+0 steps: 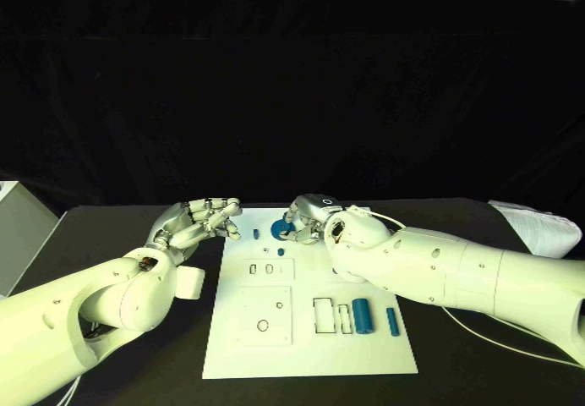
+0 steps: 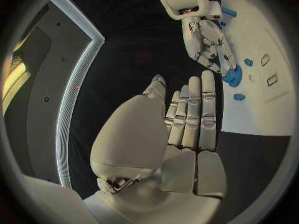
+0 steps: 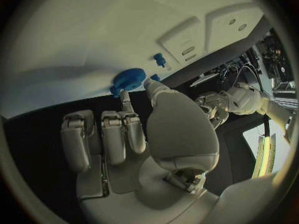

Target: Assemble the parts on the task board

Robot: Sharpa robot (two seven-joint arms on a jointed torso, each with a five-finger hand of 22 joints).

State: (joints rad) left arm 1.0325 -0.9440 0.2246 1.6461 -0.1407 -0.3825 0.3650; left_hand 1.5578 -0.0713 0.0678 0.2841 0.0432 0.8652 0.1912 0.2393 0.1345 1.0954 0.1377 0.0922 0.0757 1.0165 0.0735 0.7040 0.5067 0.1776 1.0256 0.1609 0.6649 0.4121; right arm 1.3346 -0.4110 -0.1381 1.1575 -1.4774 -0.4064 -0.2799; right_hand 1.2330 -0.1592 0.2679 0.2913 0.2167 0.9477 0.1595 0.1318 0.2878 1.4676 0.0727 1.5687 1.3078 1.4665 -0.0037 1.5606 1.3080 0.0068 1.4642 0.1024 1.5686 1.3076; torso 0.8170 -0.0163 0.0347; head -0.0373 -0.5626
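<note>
The white task board (image 1: 305, 342) lies in the middle of the table. A blue gear (image 1: 283, 230) sits at its far edge. My right hand (image 1: 309, 222) reaches down over the gear, and its thumb and a fingertip pinch the gear (image 3: 129, 78) at the rim; the left wrist view shows the same fingers (image 2: 215, 50) on the gear (image 2: 233, 75). My left hand (image 1: 205, 218) hovers at the board's far left corner, holding nothing, its fingers (image 2: 190, 114) stretched out side by side. Two small blue parts (image 1: 256, 233) (image 1: 279, 251) stand near the gear.
A thick blue cylinder (image 1: 361, 315) and a thin blue peg (image 1: 392, 320) lie at the board's right, beside an empty rectangular slot (image 1: 323, 315). More recesses mark the board's left half (image 1: 264, 325). A white object (image 1: 537, 224) lies at the table's right edge.
</note>
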